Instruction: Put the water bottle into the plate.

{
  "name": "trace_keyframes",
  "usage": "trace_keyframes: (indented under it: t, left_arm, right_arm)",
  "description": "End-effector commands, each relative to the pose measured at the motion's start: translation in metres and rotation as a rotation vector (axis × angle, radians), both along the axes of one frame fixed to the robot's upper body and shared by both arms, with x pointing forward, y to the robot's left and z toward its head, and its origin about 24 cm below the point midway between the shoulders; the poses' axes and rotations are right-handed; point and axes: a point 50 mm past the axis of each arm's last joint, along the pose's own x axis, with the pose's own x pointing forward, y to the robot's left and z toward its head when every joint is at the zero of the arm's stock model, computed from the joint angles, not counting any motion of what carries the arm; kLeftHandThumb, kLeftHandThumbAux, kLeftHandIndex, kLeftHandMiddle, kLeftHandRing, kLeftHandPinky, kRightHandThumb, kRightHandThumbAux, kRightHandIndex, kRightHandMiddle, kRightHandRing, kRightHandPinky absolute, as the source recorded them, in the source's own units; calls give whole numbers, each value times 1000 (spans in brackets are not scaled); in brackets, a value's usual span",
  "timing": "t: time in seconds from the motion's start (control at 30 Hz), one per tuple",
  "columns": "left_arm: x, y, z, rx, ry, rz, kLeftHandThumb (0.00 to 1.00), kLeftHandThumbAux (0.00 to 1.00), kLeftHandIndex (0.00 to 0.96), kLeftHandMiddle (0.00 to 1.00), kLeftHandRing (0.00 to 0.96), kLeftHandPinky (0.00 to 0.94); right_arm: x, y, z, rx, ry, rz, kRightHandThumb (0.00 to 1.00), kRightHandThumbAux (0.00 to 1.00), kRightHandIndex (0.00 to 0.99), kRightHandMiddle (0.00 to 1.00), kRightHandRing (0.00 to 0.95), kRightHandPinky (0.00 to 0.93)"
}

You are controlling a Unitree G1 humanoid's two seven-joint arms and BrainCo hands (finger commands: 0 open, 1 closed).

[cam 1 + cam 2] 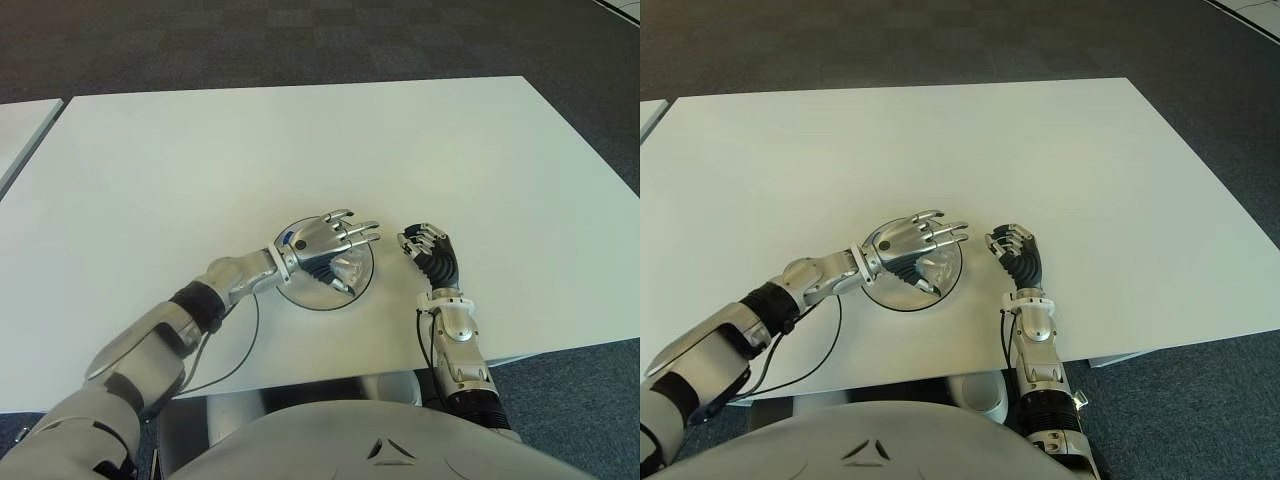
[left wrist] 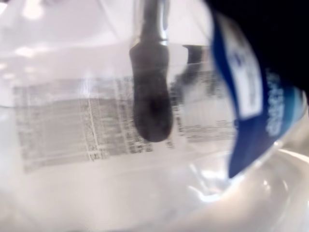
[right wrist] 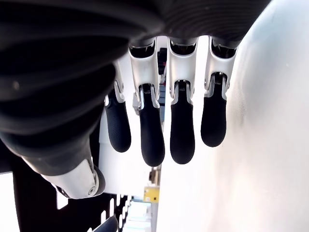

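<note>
Left hand (image 1: 325, 248) over the plate (image 1: 364, 287), near the front edge of the white table (image 1: 300, 150), roughly mid-width. Fingers (image 1: 352, 232) stretched out over the far side of the plate, thumb lower toward its near rim. Water bottle (image 2: 145, 145) in that hand: fills the left wrist view, clear plastic with printed label text and a blue label band, one dark fingertip (image 2: 150, 104) pressed across it. From the eye views, only a clear glint under the palm, inside the plate outline (image 1: 936, 268). Cannot tell whether bottle bottom touches the plate or hangs just above it. Grip reads as loosely wrapped, not a tight fist.

Right hand (image 1: 430, 250) just beside the plate on its right side, apart from it, nearer the front edge. Holds nothing. Fingers (image 3: 153, 135) curled partway down in a row in the right wrist view, thumb off to the side, nothing between them. Cannot tell if it touches the tabletop.

Black cable (image 1: 240, 355) looping from the left forearm across the table near the front edge. Second table's corner (image 1: 25, 125) visible off the left edge. Dark carpet (image 1: 300, 40) beyond the far edge.
</note>
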Motion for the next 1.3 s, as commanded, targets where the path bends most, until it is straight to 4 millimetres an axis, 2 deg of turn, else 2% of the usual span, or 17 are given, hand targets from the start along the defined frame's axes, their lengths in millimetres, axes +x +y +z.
trace_keyframes:
  t: [0.03, 0.37, 0.63, 0.83, 1.03, 1.13, 1.3]
  left_arm:
    - [-9, 12, -18, 103, 55, 14, 107, 356, 0, 0, 0, 0]
    - [-3, 13, -11, 91, 54, 63, 101, 341, 0, 0, 0, 0]
    - [1, 16, -1, -3, 43, 111, 99, 325, 0, 0, 0, 0]
    - [5, 20, 9, -136, 18, 192, 80, 334, 0, 0, 0, 0]
    - [7, 25, 19, -277, 82, 266, 55, 345, 0, 0, 0, 0]
    - [6, 30, 23, -508, 187, 346, 46, 353, 0, 0, 0, 0]
    - [4, 35, 27, -686, 237, 387, 55, 364, 0, 0, 0, 0]
  right_arm:
    - [-2, -1, -3, 4, 16, -2, 703, 730, 429, 514, 519, 513]
    - [-3, -1, -4, -11, 25, -3, 701, 730, 429, 517, 517, 515]
    - [-3, -2, -5, -15, 37, -12, 701, 731, 429, 514, 513, 501]
    - [-2, -1, -5, -12, 36, -11, 702, 731, 428, 525, 522, 519]
    - [-2, -1, -5, -5, 39, -10, 703, 731, 428, 535, 530, 520]
    - [-2, -1, -4, -1, 40, -9, 703, 731, 428, 535, 528, 516]
    - [-2, 0, -4, 1, 40, -6, 702, 731, 428, 531, 524, 513]
